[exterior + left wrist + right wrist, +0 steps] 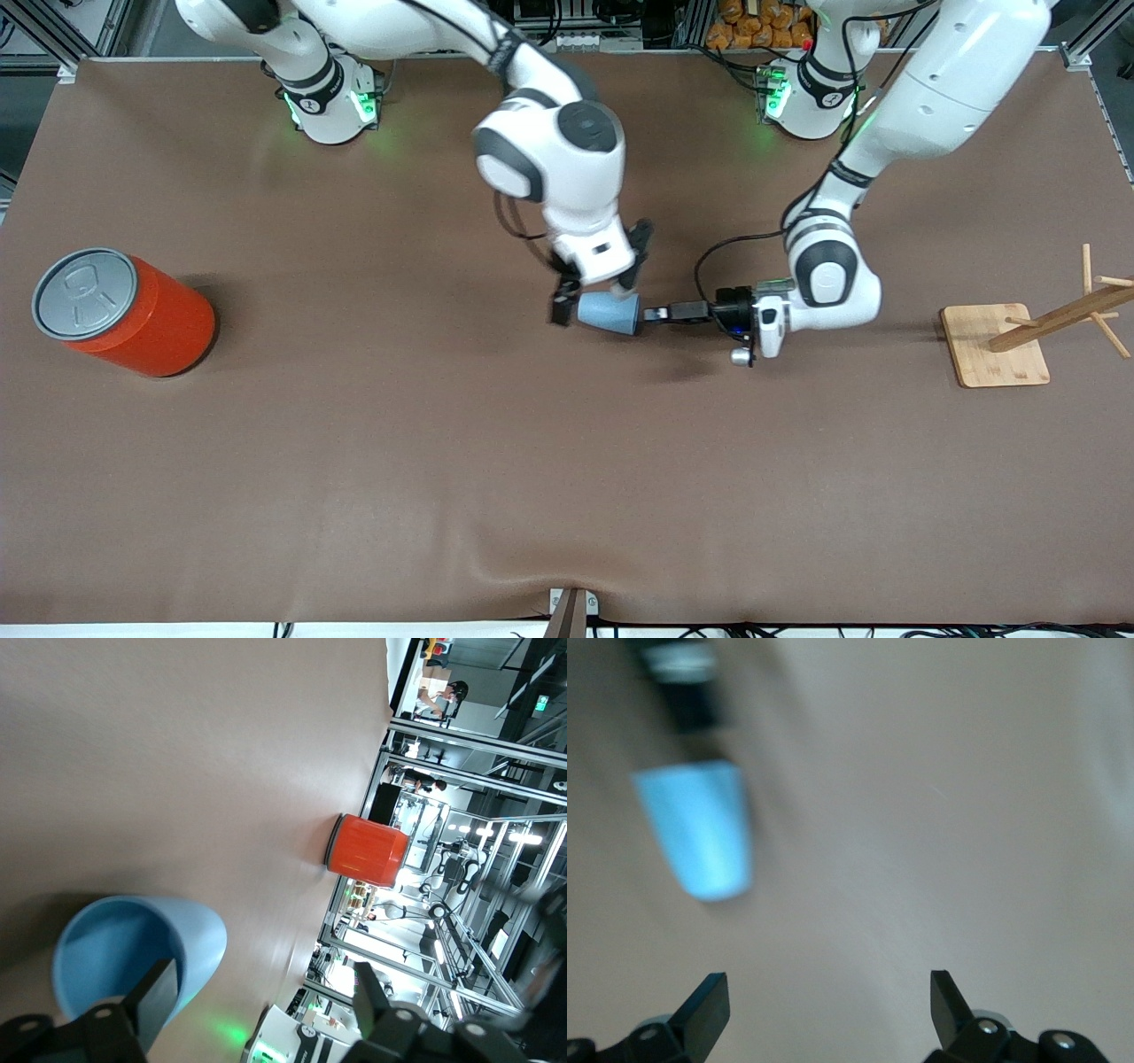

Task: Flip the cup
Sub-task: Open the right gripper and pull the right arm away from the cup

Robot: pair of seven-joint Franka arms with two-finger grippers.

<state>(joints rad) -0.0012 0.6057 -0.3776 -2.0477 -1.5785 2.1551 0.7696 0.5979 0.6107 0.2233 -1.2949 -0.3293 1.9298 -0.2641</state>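
Cup (609, 313) lies on its side mid-counter, long axis running toward each arm's end, mouth facing the left gripper (654, 314) — fingers apart, one inside the rim. Right gripper (592, 297) moves fast, well above the cup, fingers wide apart, nothing held. No readable writing.

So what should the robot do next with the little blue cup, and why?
Probably the left gripper should finish pinching the cup's rim. The cup lies on its side, one finger already inside its mouth, fingers not yet tight. The right gripper passes open well above the cup, holding nothing, so it likely just moves away.
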